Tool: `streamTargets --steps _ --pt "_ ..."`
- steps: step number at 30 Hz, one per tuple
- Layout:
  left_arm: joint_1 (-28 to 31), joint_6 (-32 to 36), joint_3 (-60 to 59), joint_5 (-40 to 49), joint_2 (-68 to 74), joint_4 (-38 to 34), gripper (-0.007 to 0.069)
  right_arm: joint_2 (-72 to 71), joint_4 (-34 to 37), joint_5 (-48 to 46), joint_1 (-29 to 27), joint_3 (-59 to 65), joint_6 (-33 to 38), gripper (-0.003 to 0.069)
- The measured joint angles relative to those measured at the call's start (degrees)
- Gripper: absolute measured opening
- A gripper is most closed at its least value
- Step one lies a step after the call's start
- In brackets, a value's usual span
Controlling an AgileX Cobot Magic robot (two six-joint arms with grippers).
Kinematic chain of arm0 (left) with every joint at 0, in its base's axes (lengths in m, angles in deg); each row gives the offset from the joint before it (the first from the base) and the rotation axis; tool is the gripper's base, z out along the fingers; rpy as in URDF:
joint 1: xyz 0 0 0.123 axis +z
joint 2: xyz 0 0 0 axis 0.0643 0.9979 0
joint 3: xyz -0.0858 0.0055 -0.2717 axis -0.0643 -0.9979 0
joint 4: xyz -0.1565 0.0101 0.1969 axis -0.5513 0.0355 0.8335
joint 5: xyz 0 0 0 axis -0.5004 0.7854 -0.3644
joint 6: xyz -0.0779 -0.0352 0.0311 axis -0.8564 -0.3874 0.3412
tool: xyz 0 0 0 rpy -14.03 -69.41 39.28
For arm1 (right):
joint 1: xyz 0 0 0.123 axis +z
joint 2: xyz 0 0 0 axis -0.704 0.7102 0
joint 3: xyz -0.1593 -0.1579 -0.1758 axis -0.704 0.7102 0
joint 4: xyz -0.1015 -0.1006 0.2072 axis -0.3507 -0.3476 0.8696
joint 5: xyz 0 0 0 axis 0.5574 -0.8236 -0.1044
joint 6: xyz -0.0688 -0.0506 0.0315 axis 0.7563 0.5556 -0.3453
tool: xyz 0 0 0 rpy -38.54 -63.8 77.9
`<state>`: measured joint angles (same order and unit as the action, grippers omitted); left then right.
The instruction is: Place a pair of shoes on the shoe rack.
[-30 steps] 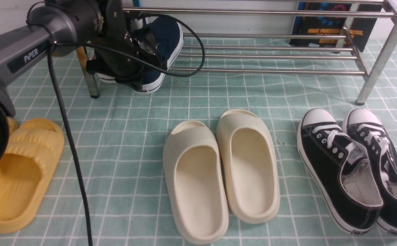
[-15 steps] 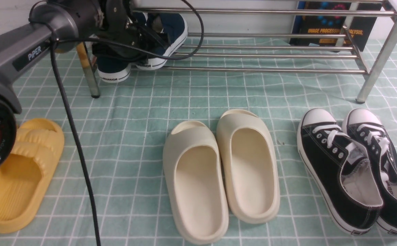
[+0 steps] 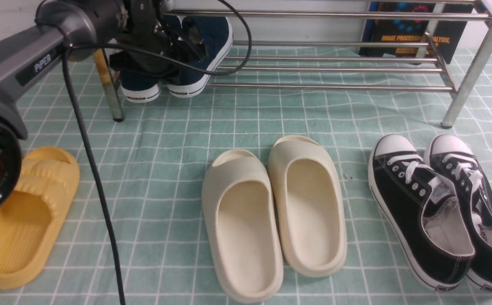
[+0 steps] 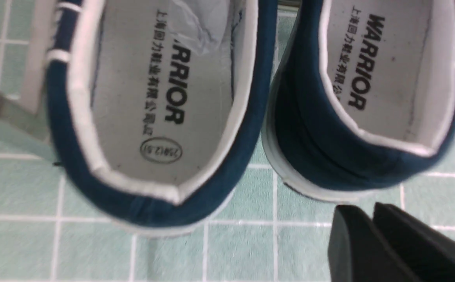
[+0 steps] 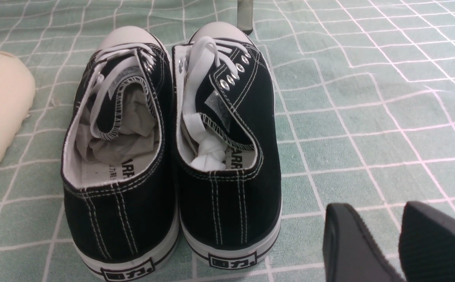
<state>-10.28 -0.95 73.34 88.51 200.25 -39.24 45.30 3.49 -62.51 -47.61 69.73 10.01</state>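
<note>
The two navy slip-on shoes (image 3: 205, 46) lie side by side on the lower bars at the left end of the silver shoe rack (image 3: 335, 88), heels towards me over the front bar. The left wrist view shows their grey-white insoles (image 4: 165, 98) from above. My left gripper (image 4: 368, 209) hovers just behind the heel of one shoe, fingers together with nothing between them. In the front view the gripper (image 3: 174, 63) covers part of the shoes. My right gripper (image 5: 384, 209) shows only in its wrist view, with a narrow gap and empty, low over the cloth beside the black sneakers.
Cream slides (image 3: 271, 212) lie mid-cloth, black lace-up sneakers (image 3: 424, 212) at the right, yellow slides (image 3: 26, 212) at the left under my left arm. A silver rack leg (image 3: 110, 93) stands next to the navy shoes. A book (image 3: 415, 38) leans behind the rack.
One second ago the right navy shoe stuck out further to the front, at my left gripper. It moved back on the lower bars, and the gripper no longer holds it.
</note>
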Motion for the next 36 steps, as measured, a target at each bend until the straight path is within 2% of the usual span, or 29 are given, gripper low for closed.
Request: streamTargets --steps 5,11,14,18,22,28,29,31,36 --pt "0.0 2.46 0.58 5.27 -5.39 0.19 0.0213 0.0 0.0 0.0 0.0 0.0 0.0 0.0239" --pt "-0.05 4.75 0.58 11.89 -14.51 0.5 0.0233 0.0 0.0 0.0 0.0 0.0 0.0 0.0239" --pt "-0.05 5.11 -0.48 18.28 -21.85 2.52 0.023 0.0 0.0 0.0 0.0 0.0 0.0 0.0239" --pt "-0.05 4.64 -5.14 21.56 -29.68 5.03 0.0211 0.0 0.0 0.0 0.0 0.0 0.0 0.0239" --pt "-0.05 1.5 -17.49 21.16 -41.62 5.8 0.0161 0.0 0.0 0.0 0.0 0.0 0.0 0.0239" --pt "-0.05 -3.08 -39.54 16.42 -60.01 5.74 0.0059 0.0 0.0 0.0 0.0 0.0 0.0 0.0239" --pt "-0.05 -3.22 -40.17 16.35 -60.01 5.74 0.0055 0.0 0.0 0.0 0.0 0.0 0.0 0.0239" --pt "-0.05 -5.28 -47.59 15.81 -68.42 5.74 -0.0007 0.0 0.0 0.0 0.0 0.0 0.0 0.0239" --pt "-0.05 -6.91 -56.89 15.64 -80.76 5.7 -0.0013 0.0 0.0 0.0 0.0 0.0 0.0 0.0239"
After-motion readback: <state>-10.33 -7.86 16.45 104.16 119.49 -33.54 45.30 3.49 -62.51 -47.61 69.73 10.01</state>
